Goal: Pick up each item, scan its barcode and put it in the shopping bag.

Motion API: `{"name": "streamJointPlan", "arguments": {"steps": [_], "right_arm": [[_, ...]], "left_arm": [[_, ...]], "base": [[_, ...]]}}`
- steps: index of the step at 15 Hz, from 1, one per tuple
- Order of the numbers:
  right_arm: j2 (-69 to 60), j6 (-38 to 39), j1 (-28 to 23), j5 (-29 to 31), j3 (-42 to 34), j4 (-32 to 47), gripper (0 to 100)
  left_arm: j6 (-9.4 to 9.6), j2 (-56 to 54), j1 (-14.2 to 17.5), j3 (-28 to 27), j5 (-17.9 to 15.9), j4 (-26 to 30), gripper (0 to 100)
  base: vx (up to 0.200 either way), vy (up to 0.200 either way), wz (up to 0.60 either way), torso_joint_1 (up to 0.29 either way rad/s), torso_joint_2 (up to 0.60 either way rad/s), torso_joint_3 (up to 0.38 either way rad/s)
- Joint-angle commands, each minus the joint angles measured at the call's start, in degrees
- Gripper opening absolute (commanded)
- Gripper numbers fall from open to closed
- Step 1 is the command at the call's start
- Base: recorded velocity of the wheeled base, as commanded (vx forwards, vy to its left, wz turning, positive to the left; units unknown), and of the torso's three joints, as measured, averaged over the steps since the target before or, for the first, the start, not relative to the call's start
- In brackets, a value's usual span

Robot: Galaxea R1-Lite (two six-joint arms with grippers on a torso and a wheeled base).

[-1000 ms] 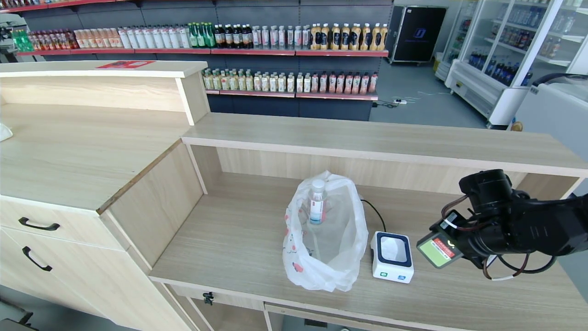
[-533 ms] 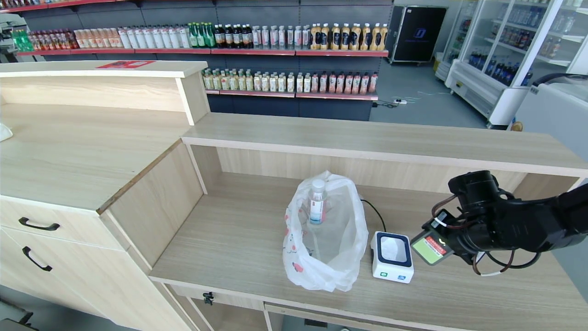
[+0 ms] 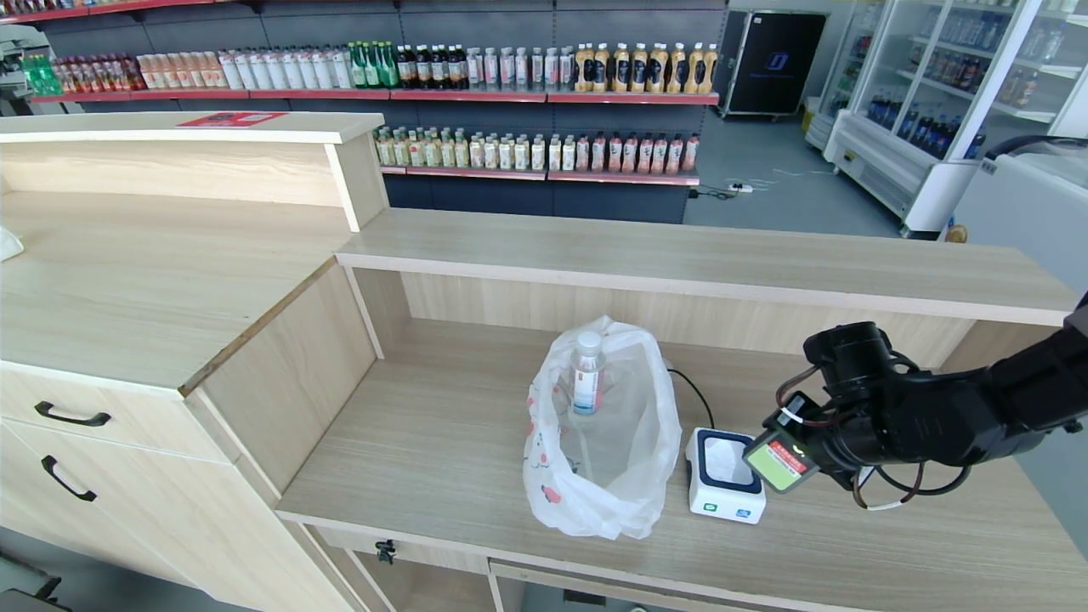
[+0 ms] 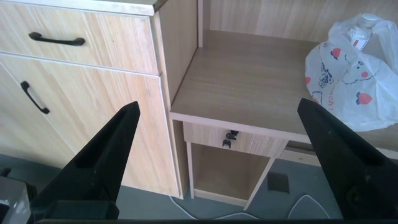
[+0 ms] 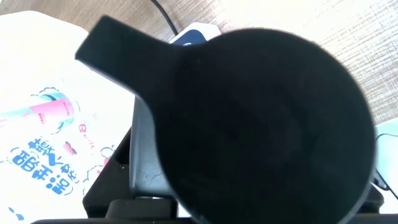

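A white plastic shopping bag (image 3: 603, 433) stands open on the lower counter with a clear bottle (image 3: 586, 374) upright inside it. To its right lies the white barcode scanner (image 3: 722, 476), screen up. My right gripper (image 3: 795, 455) is shut on a small container with a green and red label (image 3: 778, 463), held just above the scanner's right edge. In the right wrist view the container's round black end (image 5: 261, 124) (image 5: 112, 43) sits between the fingers, over the scanner (image 5: 193, 34) and the bag (image 5: 50, 124). My left gripper (image 4: 217, 168) hangs open, high in front of the counter, left of the bag (image 4: 354, 74).
A raised wooden ledge (image 3: 705, 255) runs behind the lower counter, and a taller cabinet with drawers (image 3: 72, 416) stands on the left. The scanner's cable (image 3: 697, 391) trails behind the bag. Bare counter (image 3: 892, 544) lies right of the scanner. Drink shelves fill the background.
My right arm has moved left with the container, from right of the scanner to just over its right edge. The bag, bottle and scanner have stayed put.
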State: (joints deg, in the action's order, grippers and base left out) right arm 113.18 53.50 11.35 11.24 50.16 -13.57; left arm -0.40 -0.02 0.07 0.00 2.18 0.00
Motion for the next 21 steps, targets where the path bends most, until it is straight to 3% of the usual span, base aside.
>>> {"name": "streamJointPlan", "arguments": {"steps": [1, 21], "right_arm": [[1.43, -0.07, 0.60, 0.01, 0.20, -0.32, 0], [6.53, -0.42, 3.68, 0.89, 3.27, -3.75, 0]], "left_arm": [[-0.04, 0.02, 0.01, 0.00, 0.02, 0.00, 100], [-0.04, 0.02, 0.01, 0.00, 0.02, 0.00, 100]], "base": [[0.000, 0.000, 0.00, 0.000, 0.00, 0.000], [0.000, 0.000, 0.00, 0.000, 0.00, 0.000]]}}
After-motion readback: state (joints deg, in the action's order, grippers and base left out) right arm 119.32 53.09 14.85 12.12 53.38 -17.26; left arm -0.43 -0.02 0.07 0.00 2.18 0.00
